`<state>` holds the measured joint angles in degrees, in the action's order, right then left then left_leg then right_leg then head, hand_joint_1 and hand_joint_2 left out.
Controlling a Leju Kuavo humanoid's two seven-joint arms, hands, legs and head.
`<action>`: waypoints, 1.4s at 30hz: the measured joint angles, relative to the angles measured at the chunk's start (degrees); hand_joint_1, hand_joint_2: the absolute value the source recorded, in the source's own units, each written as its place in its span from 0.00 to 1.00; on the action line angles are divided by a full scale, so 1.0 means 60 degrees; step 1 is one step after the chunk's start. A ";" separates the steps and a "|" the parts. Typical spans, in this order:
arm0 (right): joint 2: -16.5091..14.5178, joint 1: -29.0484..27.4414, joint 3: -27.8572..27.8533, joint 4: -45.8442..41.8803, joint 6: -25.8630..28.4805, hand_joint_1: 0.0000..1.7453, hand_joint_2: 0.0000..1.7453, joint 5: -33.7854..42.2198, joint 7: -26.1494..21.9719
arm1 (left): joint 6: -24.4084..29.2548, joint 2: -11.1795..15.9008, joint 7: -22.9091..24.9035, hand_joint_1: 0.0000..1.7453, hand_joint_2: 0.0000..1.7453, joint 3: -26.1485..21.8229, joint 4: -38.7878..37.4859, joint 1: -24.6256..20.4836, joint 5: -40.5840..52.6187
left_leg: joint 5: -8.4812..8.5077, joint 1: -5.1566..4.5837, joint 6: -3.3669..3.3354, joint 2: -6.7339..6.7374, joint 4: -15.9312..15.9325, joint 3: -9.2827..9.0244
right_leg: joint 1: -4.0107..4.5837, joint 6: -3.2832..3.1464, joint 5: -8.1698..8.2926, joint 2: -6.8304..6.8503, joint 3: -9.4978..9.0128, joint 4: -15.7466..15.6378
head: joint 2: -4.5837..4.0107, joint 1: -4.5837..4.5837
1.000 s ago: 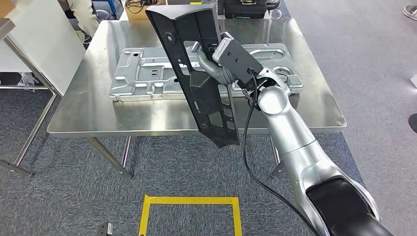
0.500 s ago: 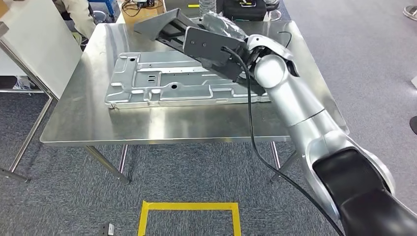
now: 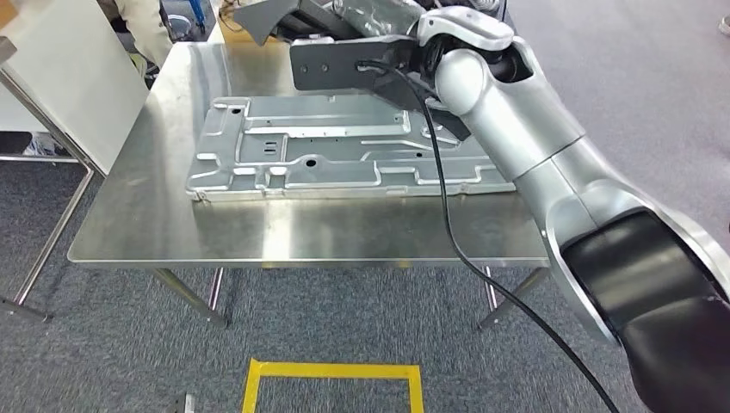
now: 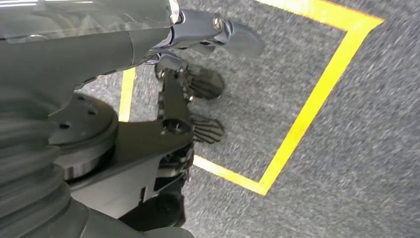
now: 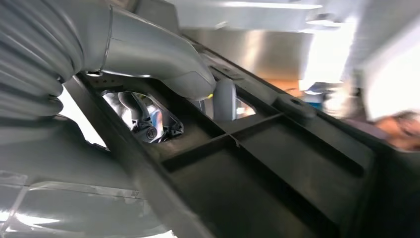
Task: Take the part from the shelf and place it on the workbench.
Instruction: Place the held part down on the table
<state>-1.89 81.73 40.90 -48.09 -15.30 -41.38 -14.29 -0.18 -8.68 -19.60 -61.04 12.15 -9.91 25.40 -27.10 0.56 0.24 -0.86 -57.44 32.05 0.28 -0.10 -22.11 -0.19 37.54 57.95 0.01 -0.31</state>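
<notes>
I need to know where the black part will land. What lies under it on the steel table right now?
The black part, held by the right hand, hangs over the steel table's far edge. Nearer lies a large grey stamped metal panel. The arm covers the panel's far right corner.

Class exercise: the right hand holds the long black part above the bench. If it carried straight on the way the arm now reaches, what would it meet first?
Probably nothing on the workbench. The right hand points past its far edge, so the black part leads; depth is unclear.
</notes>
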 joint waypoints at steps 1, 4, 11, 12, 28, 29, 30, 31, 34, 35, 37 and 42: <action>-0.0004 0.0037 0.0154 0.0024 0.0137 1.00 1.00 -0.0209 0.0020 | -0.0009 0.0004 -0.0012 0.00 1.00 -0.0001 0.0000 0.0000 -0.0018 | -0.0034 0.0005 0.0053 0.0006 0.0020 -0.0025 | -0.0011 -0.0032 -0.0061 -0.0005 -0.0045 -0.0066 | 0.0001 -0.0003; -0.0013 0.0092 0.0541 0.0106 0.0665 1.00 1.00 -0.0811 0.0108 | -0.0025 0.0010 -0.0039 0.00 1.00 -0.0002 0.0000 0.0015 -0.0033 | -0.0386 0.0001 0.0191 0.0050 -0.0528 0.0149 | -0.0096 -0.0148 -0.0149 0.0006 -0.0261 -0.0221 | 0.0000 -0.0001; -0.0046 -0.0076 0.1201 0.0298 0.1550 1.00 1.00 -0.1597 0.0018 | 0.0001 0.0018 0.0022 0.00 1.00 0.0025 0.0000 0.0084 -0.0022 | 0.0212 0.0044 0.0242 0.0086 -0.1602 0.1338 | -0.0091 -0.0181 -0.0579 -0.0064 -0.0762 -0.0176 | -0.0001 -0.0004; -0.0051 -0.0086 0.1234 0.0310 0.1633 1.00 1.00 -0.1663 -0.0026 | 0.0007 0.0022 0.0033 0.00 1.00 0.0034 0.0000 0.0092 -0.0020 | 0.0594 0.0023 0.0201 0.0088 -0.0986 0.1107 | -0.0077 -0.0149 -0.0660 -0.0070 -0.0833 -0.0157 | -0.0002 0.0002; -0.0092 -0.0748 0.1209 0.0296 0.1829 1.00 1.00 -0.1968 -0.0380 | -0.0041 -0.0010 0.0337 0.00 1.00 0.0273 0.0000 0.0054 -0.0012 | 0.0638 -0.0052 -0.0085 0.0004 0.0009 0.0646 | -0.0056 0.0032 -0.0753 -0.0024 -0.0973 -0.0308 | 0.0002 0.0085; -0.0086 -0.0764 0.1194 0.0296 0.1825 1.00 1.00 -0.1988 -0.0380 | -0.0039 -0.0010 0.0347 0.00 1.00 0.0289 0.0000 0.0053 -0.0008 | 0.0640 -0.0058 -0.0094 0.0008 0.0003 0.0653 | -0.0065 0.0063 -0.0756 -0.0024 -0.0972 -0.0314 | 0.0002 0.0085; -0.0076 -0.0775 0.1179 0.0297 0.1819 1.00 1.00 -0.2003 -0.0380 | -0.0039 -0.0010 0.0358 0.00 1.00 0.0302 0.0000 0.0053 -0.0007 | 0.0643 -0.0062 -0.0104 0.0011 -0.0001 0.0654 | -0.0069 0.0086 -0.0751 -0.0024 -0.0969 -0.0314 | 0.0001 0.0086; -0.0066 -0.0780 0.1165 0.0297 0.1806 1.00 1.00 -0.2015 -0.0380 | -0.0040 -0.0010 0.0366 0.00 1.00 0.0314 0.0000 0.0053 -0.0008 | 0.0647 -0.0063 -0.0110 0.0013 -0.0002 0.0653 | -0.0070 0.0098 -0.0745 -0.0025 -0.0969 -0.0314 | 0.0001 0.0087; -0.0053 -0.0781 0.1134 0.0297 0.1734 1.00 1.00 -0.2070 -0.0379 | -0.0043 -0.0010 0.0369 0.00 1.00 0.0355 0.0000 0.0046 -0.0028 | 0.0659 -0.0065 -0.0124 0.0021 -0.0002 0.0646 | -0.0070 0.0125 -0.0731 -0.0026 -0.0968 -0.0311 | 0.0002 0.0084; -0.0054 -0.0781 0.1132 0.0298 0.1708 1.00 1.00 -0.2100 -0.0379 | -0.0043 -0.0010 0.0367 0.00 1.00 0.0366 0.0000 0.0044 -0.0039 | 0.0662 -0.0065 -0.0126 0.0023 -0.0002 0.0644 | -0.0069 0.0127 -0.0730 -0.0026 -0.0968 -0.0308 | 0.0002 0.0084; -0.0065 -0.0782 0.1137 0.0300 0.1680 1.00 1.00 -0.2202 -0.0366 | -0.0043 -0.0010 0.0360 0.00 1.00 0.0376 0.0000 0.0047 -0.0074 | 0.0668 -0.0064 -0.0125 0.0023 -0.0001 0.0639 | -0.0067 0.0127 -0.0729 -0.0025 -0.0968 -0.0295 | 0.0002 0.0084; -0.0179 -0.0786 0.1165 0.0383 0.1760 1.00 1.00 -0.2437 -0.0236 | -0.0042 -0.0010 0.0317 0.00 1.00 0.0377 0.0000 0.0060 -0.0117 | 0.0679 -0.0058 -0.0111 0.0025 0.0002 0.0624 | -0.0063 0.0124 -0.0731 -0.0025 -0.0965 -0.0270 | 0.0001 0.0083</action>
<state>-2.97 77.01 47.89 -45.79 -4.74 -56.00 -15.70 -0.43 -8.74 -17.70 -58.77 12.15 -9.55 24.70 -23.03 0.22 -0.43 -0.70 -57.43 35.79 -0.10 0.64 -26.50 -0.35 31.75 56.33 0.02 0.19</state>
